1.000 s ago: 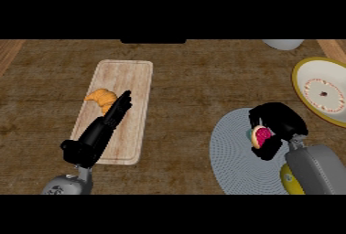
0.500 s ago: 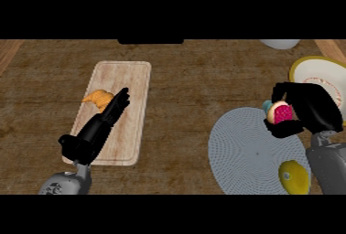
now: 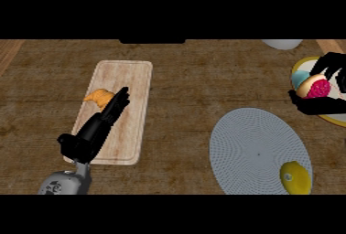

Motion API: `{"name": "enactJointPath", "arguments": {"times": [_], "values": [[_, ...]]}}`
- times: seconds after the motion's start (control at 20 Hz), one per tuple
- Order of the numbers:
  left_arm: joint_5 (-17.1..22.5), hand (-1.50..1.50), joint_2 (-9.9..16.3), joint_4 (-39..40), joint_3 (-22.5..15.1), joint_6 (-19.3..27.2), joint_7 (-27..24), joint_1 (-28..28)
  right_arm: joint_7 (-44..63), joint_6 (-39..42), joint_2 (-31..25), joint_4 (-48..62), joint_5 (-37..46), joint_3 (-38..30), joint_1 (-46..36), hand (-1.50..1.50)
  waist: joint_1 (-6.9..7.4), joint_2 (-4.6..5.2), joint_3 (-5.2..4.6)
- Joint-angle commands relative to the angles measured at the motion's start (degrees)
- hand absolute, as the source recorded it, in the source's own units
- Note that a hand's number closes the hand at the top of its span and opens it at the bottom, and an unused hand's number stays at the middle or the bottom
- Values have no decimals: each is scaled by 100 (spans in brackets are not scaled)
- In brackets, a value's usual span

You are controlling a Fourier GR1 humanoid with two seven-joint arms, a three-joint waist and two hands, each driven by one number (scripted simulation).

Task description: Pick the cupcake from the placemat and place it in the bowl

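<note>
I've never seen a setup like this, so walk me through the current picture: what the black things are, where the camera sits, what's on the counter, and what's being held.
The camera looks down from the robot's head at a wooden counter. The black shapes are its hands. The left hand lies open over a cutting board, beside an orange food item. The right hand is curled round a pink-topped cupcake, over a yellow bowl. A grey round placemat carries a lemon.

A pale, smooth wooden cutting board (image 3: 125,105) lies on a dark, rough-grained wood counter (image 3: 196,73), beside a finely woven grey placemat (image 3: 253,146) and a glossy yellow lemon (image 3: 296,176).
</note>
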Motion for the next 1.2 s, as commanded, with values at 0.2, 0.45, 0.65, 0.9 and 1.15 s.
{"name": "enactJointPath", "arguments": {"times": [0.2, 0.45, 0.65, 0.9, 1.15], "values": [[-87, 0, -27, -98, -41, -81, -94, 93, -687, -761, -897, 2004, 508, -559, -753, 150, 121, 42, 5], [-67, 0, -183, -129, -120, -66, 200, -61, -1384, -1996, -1114, 3268, 779, -836, -1064, 150, 127, 46, 8], [-105, 0, -218, -132, -48, -9, 254, -197, -1738, -2482, -1257, 4665, 1058, -768, -1520, 150, 166, 52, 9], [-121, 0, -180, -180, -143, -111, 40, 69, -1648, -886, -1640, 5664, 742, -861, -1619, 150, 260, 78, 12], [-17, 0, -106, 63, 88, -203, 30, -312, -2531, -674, -1687, 6700, 335, -1141, -2105, -150, 245, 100, 19]]}}
